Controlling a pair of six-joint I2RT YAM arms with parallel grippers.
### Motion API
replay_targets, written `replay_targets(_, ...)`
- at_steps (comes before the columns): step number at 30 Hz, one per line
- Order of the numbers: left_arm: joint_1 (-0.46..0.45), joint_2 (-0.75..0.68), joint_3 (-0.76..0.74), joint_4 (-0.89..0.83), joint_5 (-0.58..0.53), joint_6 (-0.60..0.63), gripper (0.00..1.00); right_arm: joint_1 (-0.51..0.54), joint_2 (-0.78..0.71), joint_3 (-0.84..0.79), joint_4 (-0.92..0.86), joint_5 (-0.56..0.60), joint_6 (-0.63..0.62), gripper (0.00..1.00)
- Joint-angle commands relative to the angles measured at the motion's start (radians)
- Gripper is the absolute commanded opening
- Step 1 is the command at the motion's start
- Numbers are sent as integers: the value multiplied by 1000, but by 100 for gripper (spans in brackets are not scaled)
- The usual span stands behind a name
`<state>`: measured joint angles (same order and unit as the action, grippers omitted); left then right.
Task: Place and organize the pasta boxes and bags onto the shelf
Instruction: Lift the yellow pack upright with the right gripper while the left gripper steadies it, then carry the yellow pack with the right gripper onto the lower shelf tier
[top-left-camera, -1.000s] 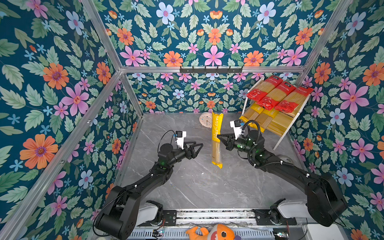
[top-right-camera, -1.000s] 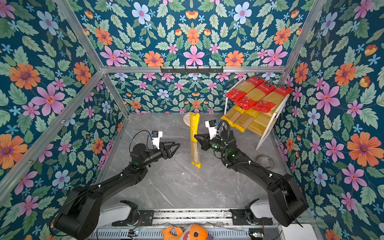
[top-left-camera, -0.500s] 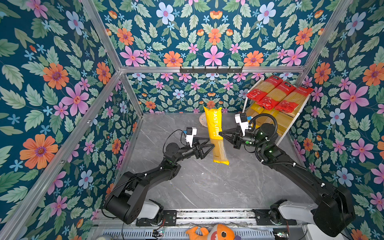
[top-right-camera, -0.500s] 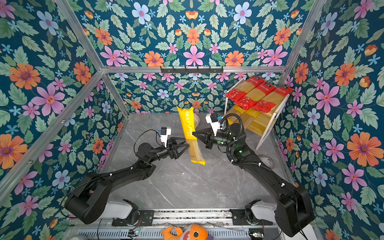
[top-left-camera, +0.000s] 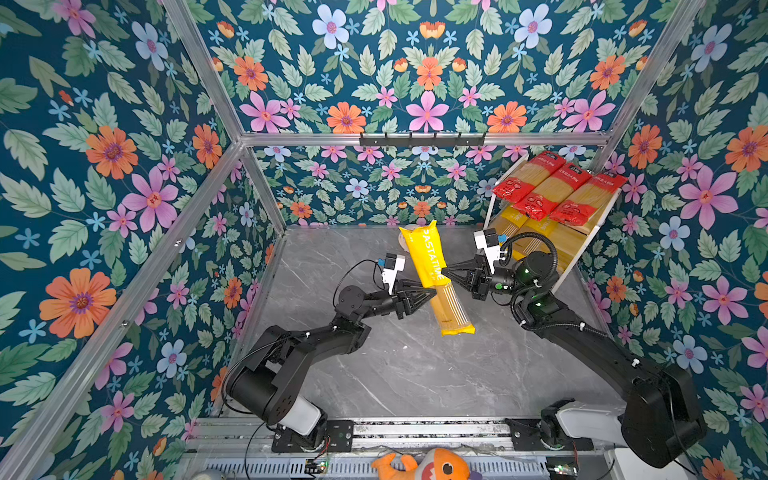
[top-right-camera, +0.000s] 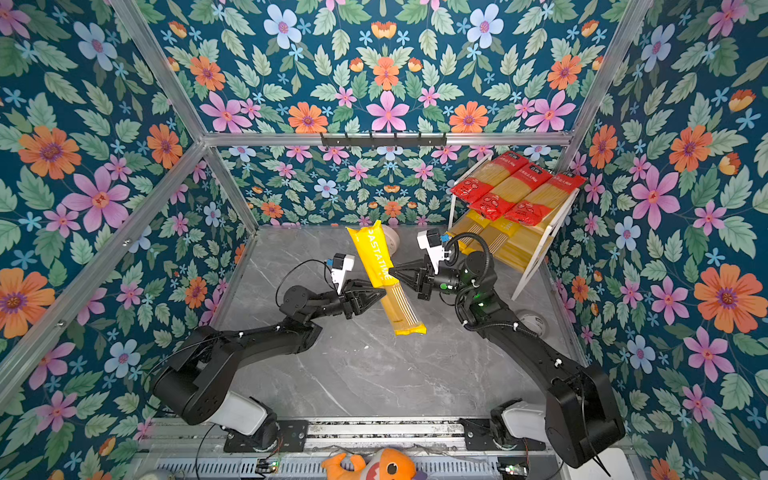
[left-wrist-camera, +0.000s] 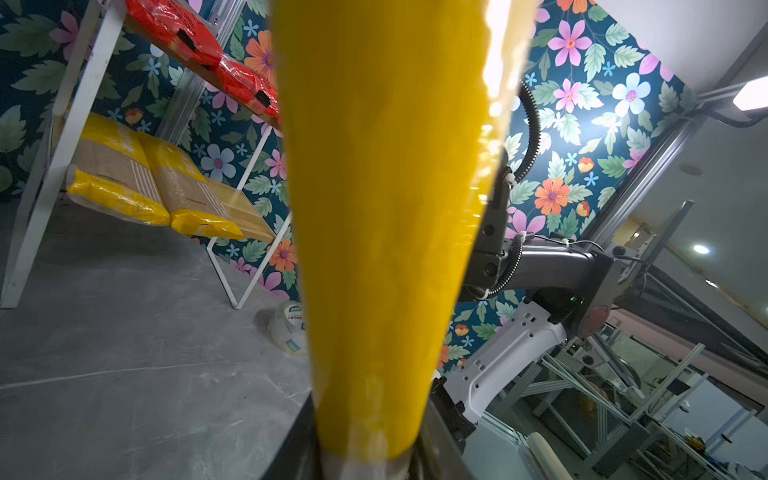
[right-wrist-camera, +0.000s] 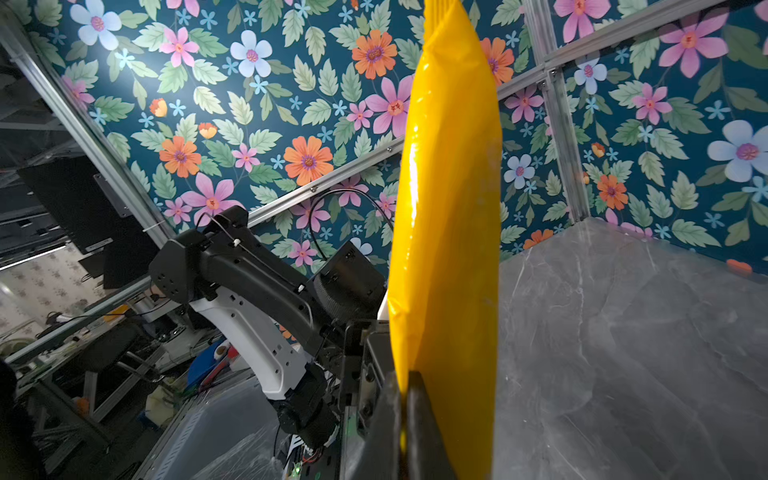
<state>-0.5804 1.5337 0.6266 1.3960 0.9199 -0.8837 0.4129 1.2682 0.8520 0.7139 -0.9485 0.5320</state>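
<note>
While red packets (top-left-camera: 557, 191) top the shelf (left-wrist-camera: 62, 137), yellow packets (top-left-camera: 536, 232) underlie.

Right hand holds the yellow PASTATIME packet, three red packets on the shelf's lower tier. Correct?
No: the red packets lie on the upper tier of the shelf, seen in both top views. The right hand does hold the yellow PASTATIME packet.

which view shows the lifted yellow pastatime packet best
Either top view. In both top views the whole yellow PASTATIME packet shows end to end, with its lettering and striped clear lower part. The left wrist view and the right wrist view show only a close, plain yellow side of it, no lettering.
</note>
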Motion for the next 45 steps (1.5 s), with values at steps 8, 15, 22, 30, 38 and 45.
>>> replay_targets(8, 2, 59, 56, -41, 12, 34, 7, -33, -134, -181, -70, 152, 0, 50)
replay_targets(15, 8, 103, 135, -128, 8, 14, 6, -28, -275, -434, -214, 329, 26, 69)
replay_targets(22, -8, 143, 193, -141, 40, -37, 7, 28, -343, -544, -189, 421, 42, 71)
replay_targets(30, -61, 178, 238, -141, 63, -53, 8, 30, -268, -552, -31, 366, 104, 62)
replay_targets(38, -64, 203, 271, -144, 63, -55, 11, 29, -269, -564, 27, 383, 137, 25)
replay_targets(45, -52, 217, 274, -158, 61, -72, 23, 30, -249, -563, 71, 389, 164, 12)
